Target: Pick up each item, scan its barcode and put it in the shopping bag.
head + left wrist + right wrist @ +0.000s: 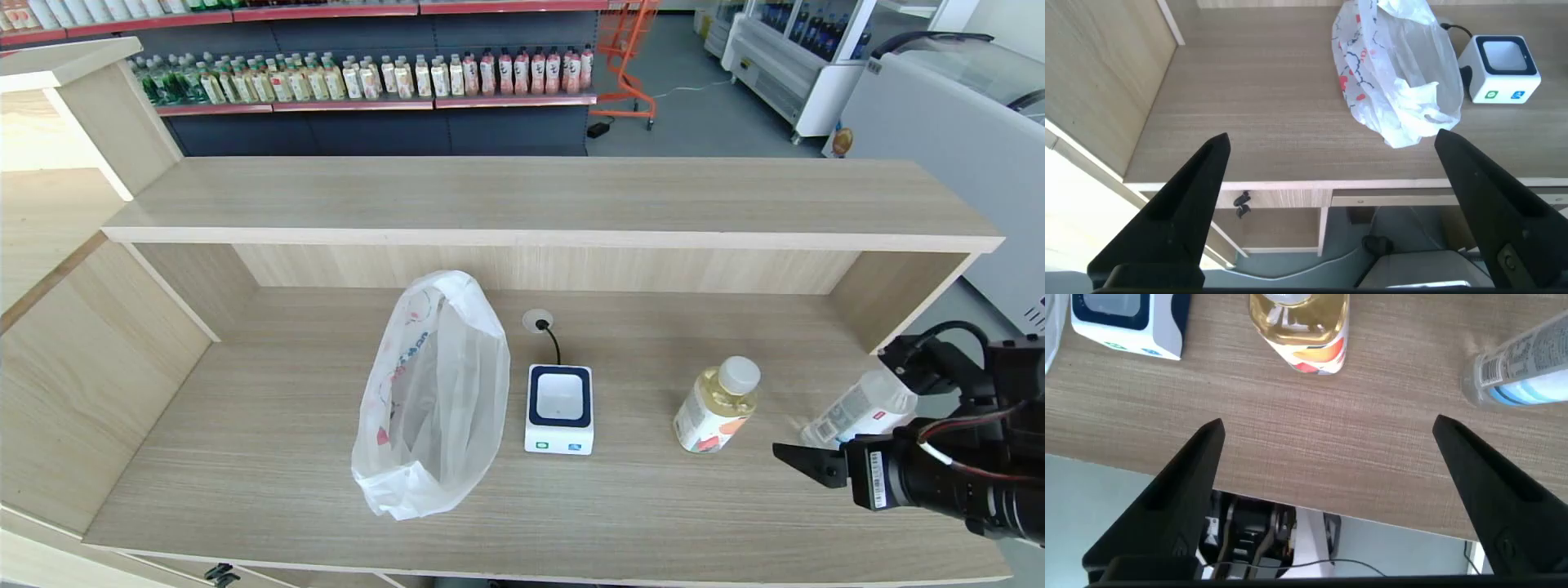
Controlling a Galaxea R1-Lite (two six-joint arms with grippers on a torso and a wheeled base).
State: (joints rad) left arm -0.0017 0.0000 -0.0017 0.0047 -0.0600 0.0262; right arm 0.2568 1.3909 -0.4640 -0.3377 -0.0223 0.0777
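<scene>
Bottle (857, 411) lay on its side at the head view's right edge, long axis slanting up to the right, just ahead of the right gripper (829, 398), spread wide and empty

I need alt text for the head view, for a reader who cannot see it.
On a wooden counter sit, from the robot's left to right, a white shopping bag, a barcode scanner and an upright yellow drink bottle; a clear bottle lies farther right, by the open right gripper.
</scene>
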